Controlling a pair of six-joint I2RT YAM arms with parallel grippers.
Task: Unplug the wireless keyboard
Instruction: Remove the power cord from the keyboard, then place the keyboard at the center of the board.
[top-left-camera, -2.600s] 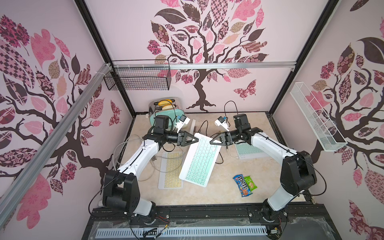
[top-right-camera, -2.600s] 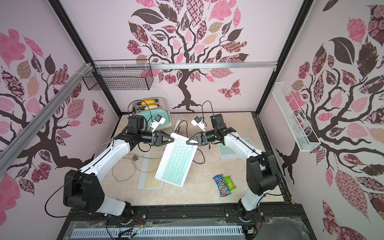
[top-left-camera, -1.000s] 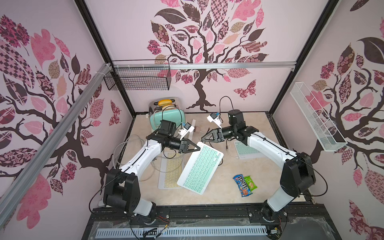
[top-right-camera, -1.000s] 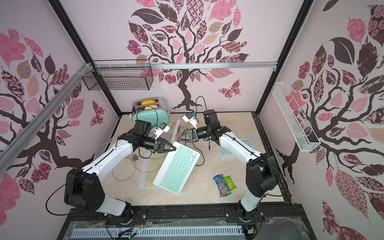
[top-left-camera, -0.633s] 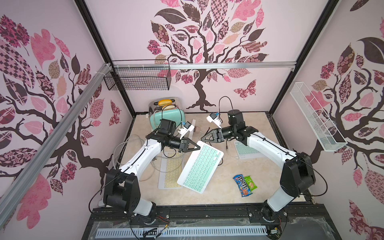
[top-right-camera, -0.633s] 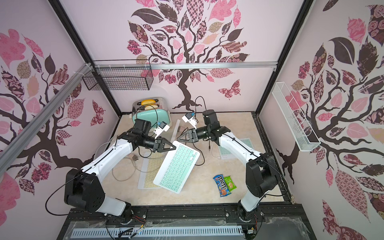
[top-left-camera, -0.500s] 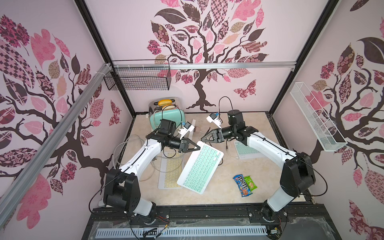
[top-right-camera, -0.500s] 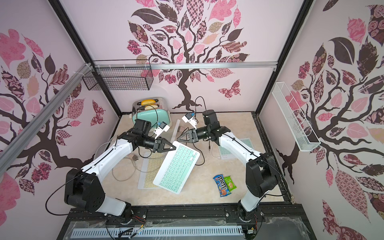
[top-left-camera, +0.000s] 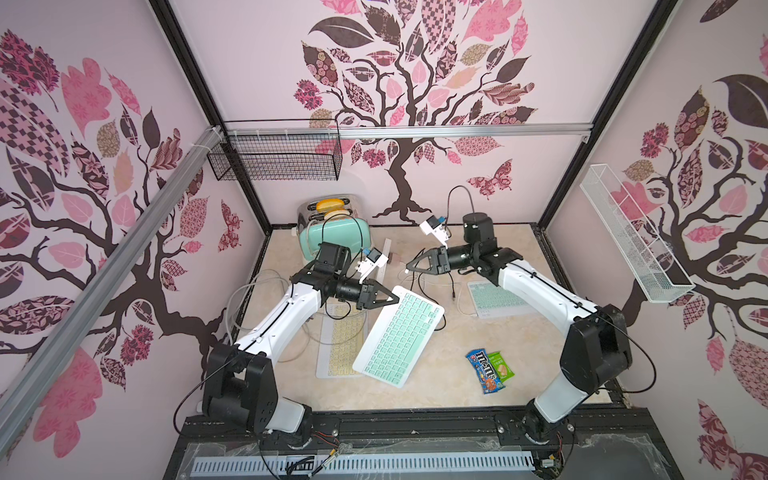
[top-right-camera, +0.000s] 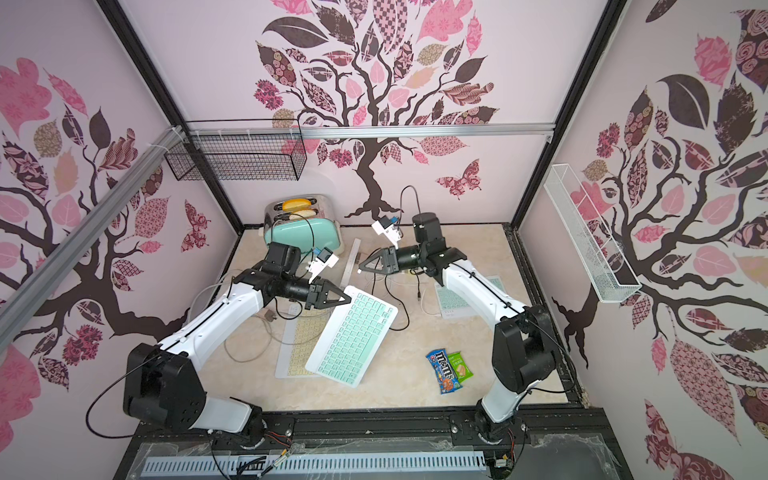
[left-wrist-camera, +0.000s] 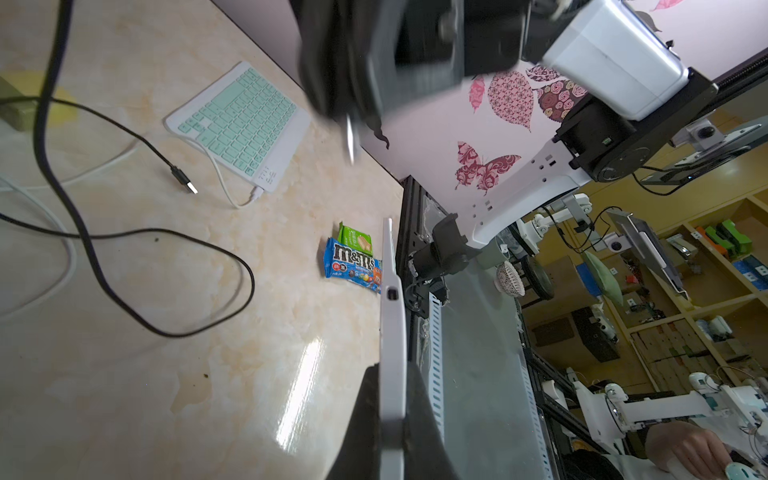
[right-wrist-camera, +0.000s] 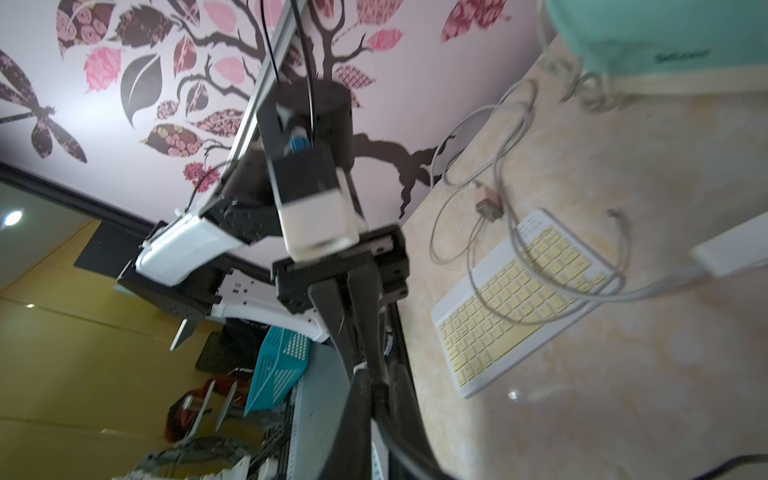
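The left gripper (top-left-camera: 395, 300) is clamped on the far left corner of the mint keyboard (top-left-camera: 399, 336), one finger on each face. The left wrist view shows this edge-on. From that corner the keyboard slopes down toward the front of the table (top-left-camera: 436, 386). Its near end overlaps the yellow keyboard (top-left-camera: 340, 349) in both top views, and whether it touches there cannot be told. The socket (left-wrist-camera: 391, 294) on its gripped edge shows as a bare dark slot.

The right gripper (top-left-camera: 409, 269) hangs just past the keyboard's far edge, apart from it, pointing at the left gripper. Its jaws are together, with a small pale piece at the tip. They pinch the end of a black cable that runs up from the table.

Farther out, a black cable end lies loose on the table with its plug (left-wrist-camera: 189, 185) free. A second mint keyboard (top-left-camera: 496, 297) lies flat under the right arm, with a white cable (left-wrist-camera: 224, 187) running into its edge. A candy packet (top-left-camera: 484, 370) lies near the front, and a toaster (top-left-camera: 332, 232) stands at the back.
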